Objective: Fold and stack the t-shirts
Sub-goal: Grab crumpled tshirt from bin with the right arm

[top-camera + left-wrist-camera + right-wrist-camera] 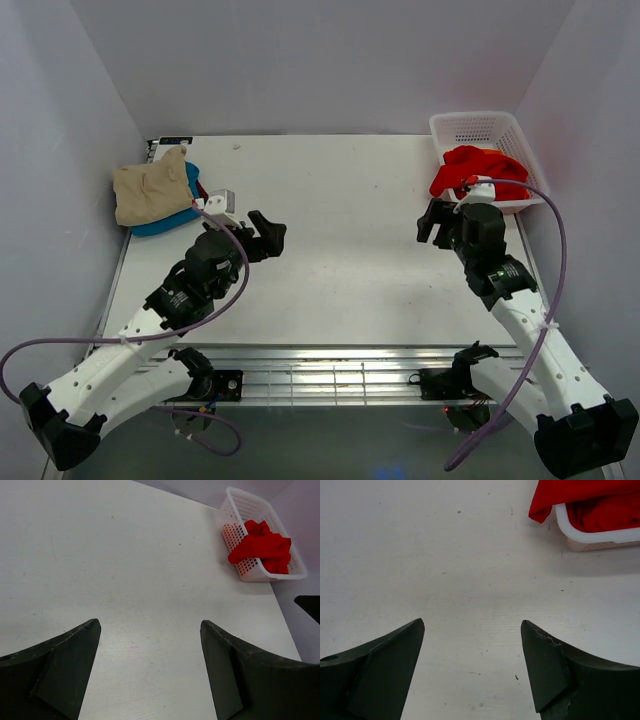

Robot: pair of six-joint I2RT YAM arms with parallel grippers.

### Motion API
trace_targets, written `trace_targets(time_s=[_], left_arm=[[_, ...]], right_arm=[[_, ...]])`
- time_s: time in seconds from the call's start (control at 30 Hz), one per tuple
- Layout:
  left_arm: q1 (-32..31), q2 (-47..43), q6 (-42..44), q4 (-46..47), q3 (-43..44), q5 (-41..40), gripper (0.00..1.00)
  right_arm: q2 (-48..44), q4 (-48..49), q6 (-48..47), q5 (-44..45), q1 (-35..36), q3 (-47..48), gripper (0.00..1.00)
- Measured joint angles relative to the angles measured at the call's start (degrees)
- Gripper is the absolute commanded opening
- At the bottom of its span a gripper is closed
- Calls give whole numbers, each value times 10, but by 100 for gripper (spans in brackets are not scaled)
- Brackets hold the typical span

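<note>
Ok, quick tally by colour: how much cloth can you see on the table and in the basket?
tan shirt: 1, on top of the far-left pile
teal blue shirt: 1, under the tan one
dark red cloth: 1, beside the teal blue one
red cloth: 1 bunch in the white basket, spilling over its rim; may be more than one shirt
Total: 4 seen for certain
</note>
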Motion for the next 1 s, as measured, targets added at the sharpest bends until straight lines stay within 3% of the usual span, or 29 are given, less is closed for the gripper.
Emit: trace_targets(time_s=[0.2,0.47,0.8,1.0], left_arm=[[0,-32,23,36,-31,-4,91],[0,38,48,43,-44,-2,91],[0,31,85,72,-47,3,92],[0,38,95,80,-47,3,92]], right_arm=[[75,92,-50,122,-7,9,75],[337,108,-101,205,-47,206,71],[531,83,-120,213,-109,377,67],[589,58,-120,191,-129,400,62]])
